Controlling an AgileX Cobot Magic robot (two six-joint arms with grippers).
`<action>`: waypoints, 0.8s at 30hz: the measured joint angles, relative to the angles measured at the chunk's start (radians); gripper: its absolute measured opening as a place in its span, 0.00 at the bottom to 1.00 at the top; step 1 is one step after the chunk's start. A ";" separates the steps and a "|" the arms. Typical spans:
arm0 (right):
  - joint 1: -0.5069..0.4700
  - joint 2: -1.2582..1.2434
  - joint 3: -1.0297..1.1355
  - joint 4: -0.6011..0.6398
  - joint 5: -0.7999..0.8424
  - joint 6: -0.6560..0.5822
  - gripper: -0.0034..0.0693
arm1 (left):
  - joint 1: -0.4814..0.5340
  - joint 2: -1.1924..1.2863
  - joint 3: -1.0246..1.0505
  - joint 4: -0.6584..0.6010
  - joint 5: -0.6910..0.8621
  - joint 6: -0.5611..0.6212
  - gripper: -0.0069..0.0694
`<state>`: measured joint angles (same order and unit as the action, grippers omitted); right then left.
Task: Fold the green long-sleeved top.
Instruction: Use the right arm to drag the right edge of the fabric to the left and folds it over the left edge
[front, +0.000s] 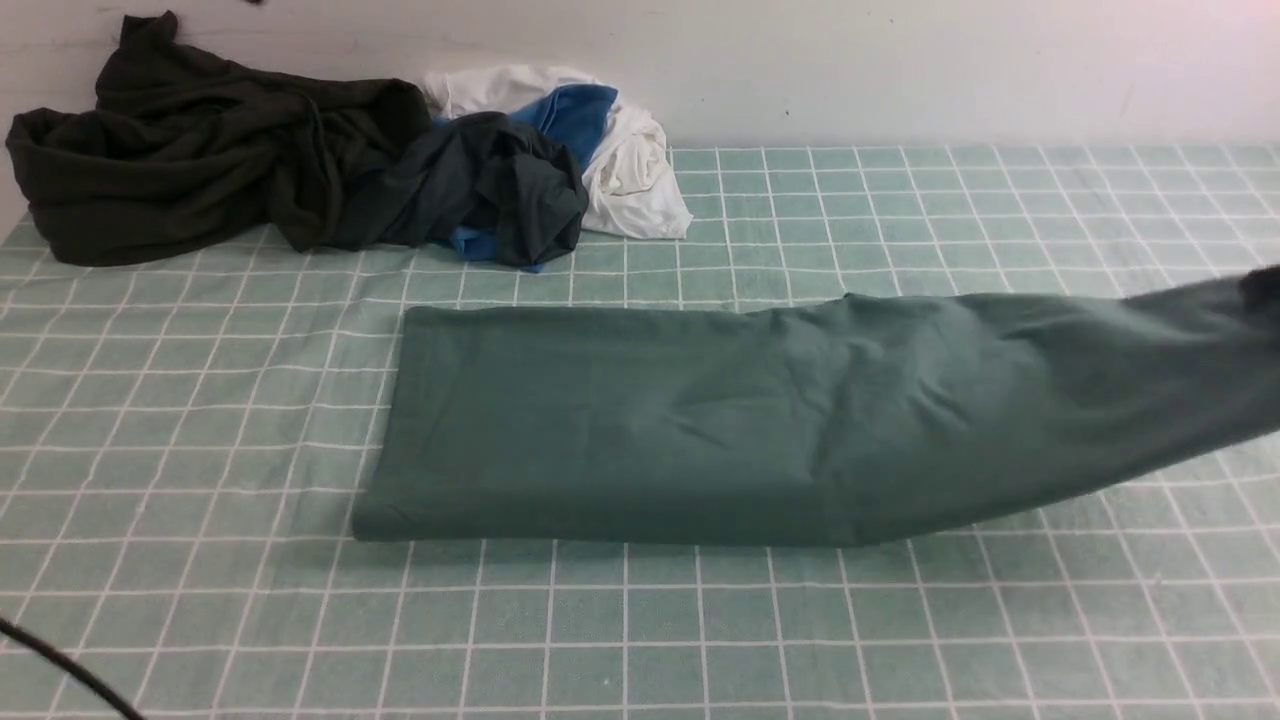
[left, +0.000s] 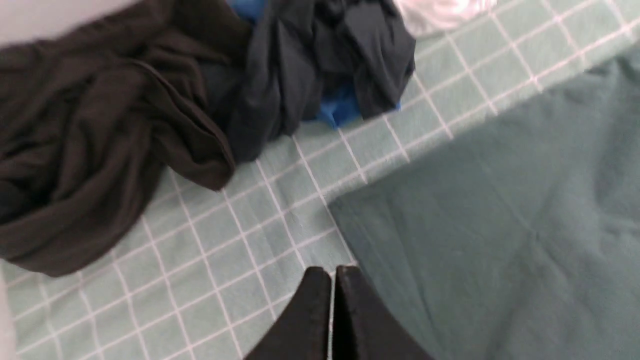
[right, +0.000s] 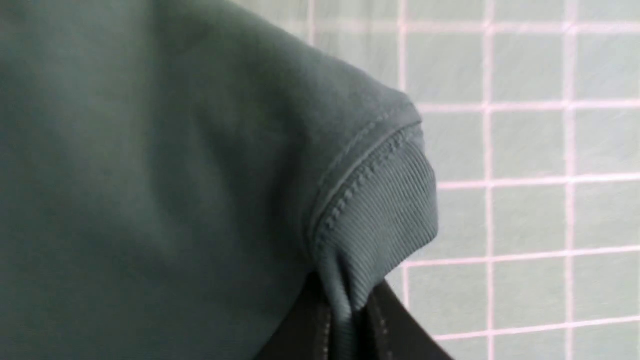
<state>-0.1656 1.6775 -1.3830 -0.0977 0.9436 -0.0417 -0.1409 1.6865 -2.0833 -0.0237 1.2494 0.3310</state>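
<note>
1. Top lies folded long on table; right end lifted.
2. Right gripper pinches its ribbed edge; left gripper clenched, empty, by the top's left edge.
3. Likely cross-fold step; next: carry held end leftward, lay flat.

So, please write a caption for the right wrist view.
Right claw shut on the ribbed cuff of the green top, over checked cloth.

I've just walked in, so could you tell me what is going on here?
The robot is folding the green long-sleeved top, laid as a long band on the checked tablecloth. Its right gripper is shut on a ribbed edge, holding that end raised. The left gripper is shut and empty near the top's far left corner. Beyond it, other clothes lie heaped.
</note>
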 joint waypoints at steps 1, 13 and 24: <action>0.026 -0.061 -0.044 0.021 0.018 -0.016 0.09 | 0.000 -0.085 0.011 0.000 0.006 -0.012 0.09; 0.566 -0.065 -0.219 0.235 -0.057 -0.138 0.09 | 0.000 -0.526 0.496 0.033 0.015 -0.111 0.09; 0.897 0.320 -0.219 0.430 -0.457 -0.163 0.14 | 0.000 -1.096 1.055 0.084 0.016 -0.246 0.09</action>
<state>0.7311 1.9971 -1.6019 0.3319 0.4867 -0.2045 -0.1409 0.5904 -1.0286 0.0604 1.2659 0.0852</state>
